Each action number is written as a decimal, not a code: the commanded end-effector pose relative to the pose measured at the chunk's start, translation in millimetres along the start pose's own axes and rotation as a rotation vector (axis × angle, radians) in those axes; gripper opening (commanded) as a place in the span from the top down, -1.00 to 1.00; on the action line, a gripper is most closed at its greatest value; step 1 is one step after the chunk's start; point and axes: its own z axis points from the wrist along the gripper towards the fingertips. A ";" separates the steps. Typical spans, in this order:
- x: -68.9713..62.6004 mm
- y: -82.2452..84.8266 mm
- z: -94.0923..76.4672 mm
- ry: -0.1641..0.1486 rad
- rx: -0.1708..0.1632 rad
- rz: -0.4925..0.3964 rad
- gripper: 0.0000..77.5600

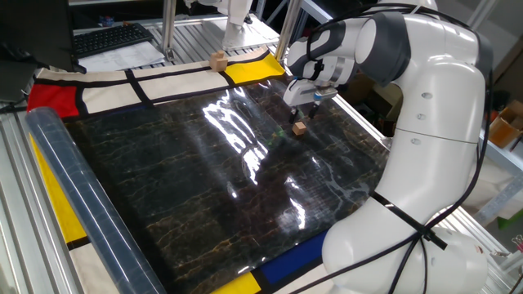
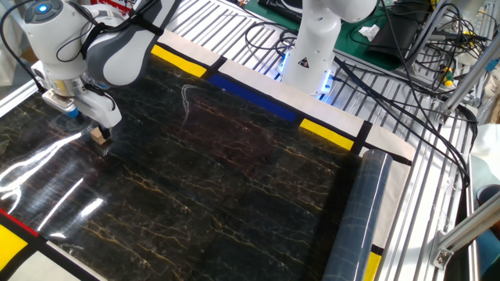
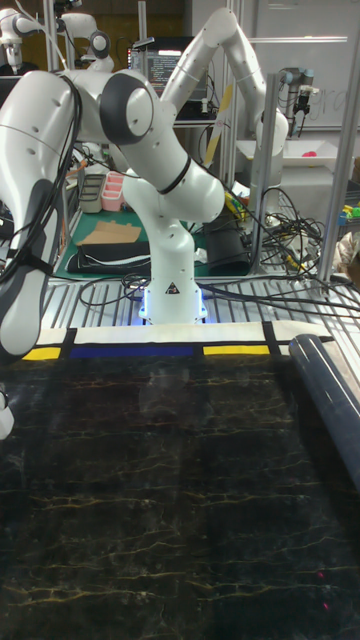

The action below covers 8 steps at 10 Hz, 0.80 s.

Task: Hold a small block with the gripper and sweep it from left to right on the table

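The small block (image 1: pixel 300 127) is a tiny tan cube standing on the glossy black table (image 1: pixel 188 196) near its far right side. My gripper (image 1: pixel 300 119) hangs straight over it, black fingers low around the cube's top and apparently open. In the other fixed view the block (image 2: pixel 97 135) peeks out at the left of the table (image 2: pixel 226 179), partly covered by the gripper (image 2: pixel 101 129). The tall fixed view shows the table (image 3: pixel 180 480) but neither block nor gripper.
A larger, paler wooden cube (image 1: pixel 217 60) sits on the cloth border at the back. A clear plastic roll (image 1: pixel 73 188) lies along one table edge, also seen as the roll (image 2: pixel 355 226) and the roll (image 3: pixel 330 390). Metal framing surrounds the table.
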 end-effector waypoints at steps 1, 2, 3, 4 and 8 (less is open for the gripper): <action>-0.6 -0.8 -1.0 -0.002 0.004 0.001 -1.00; -0.6 -0.8 -1.0 -0.002 0.004 0.001 -1.00; -0.6 -0.8 -1.0 -0.002 0.004 0.001 -1.00; -1.1 1.5 11.9 0.003 0.003 0.000 -1.00; -1.1 3.3 14.5 0.014 0.007 0.002 -1.00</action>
